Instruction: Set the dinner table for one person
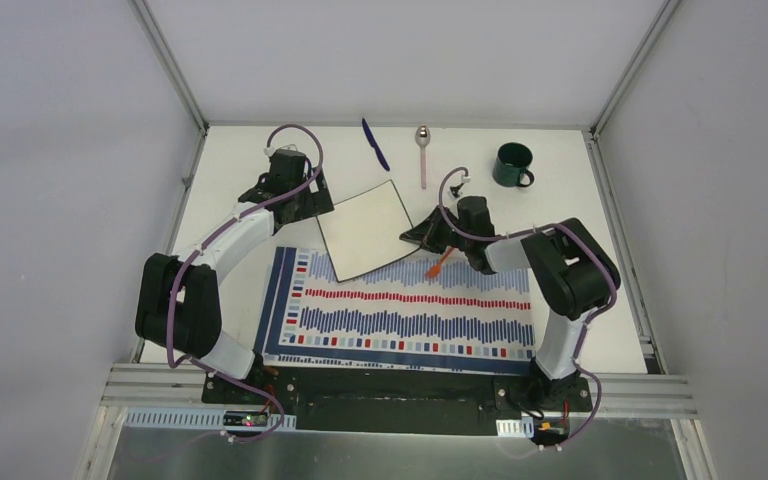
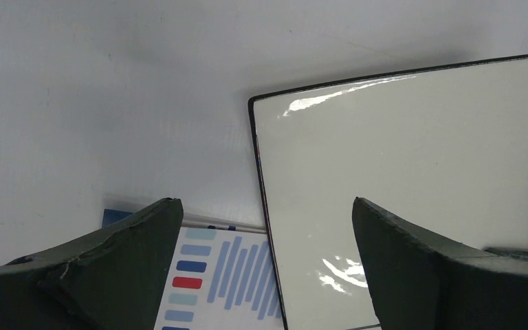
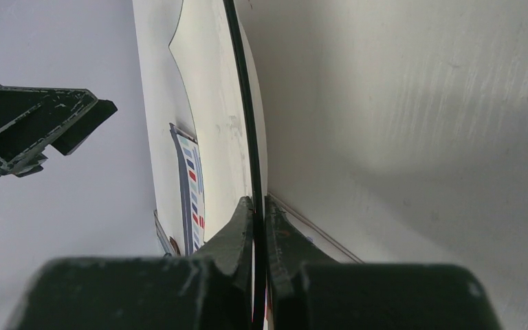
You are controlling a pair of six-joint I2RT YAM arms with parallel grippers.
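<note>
Fingers [image 3: 237, 230] of your right gripper [image 3: 256, 201] were pinched together on the thin black rim of the square white plate [image 1: 365, 230], gripping its right-hand edge. Your left gripper [image 2: 265, 203] hung just beside the plate's left corner with its fingers [image 2: 130, 240] spread wide, holding nothing. The plate sat near the middle of the dinner table [image 1: 580, 210], its near corner overlapping the far edge of the striped placemat [image 1: 400, 310], which lay along the table's near side. You could not tell from these views whether the plate was lifted clear of the surface. A small orange object [image 1: 440, 263] showed just under your right gripper, too small to identify. At the far side of the table lay a blue utensil [image 1: 375, 143] and a spoon [image 1: 422, 150], with a dark green mug [image 1: 513, 165] to their right.
</note>
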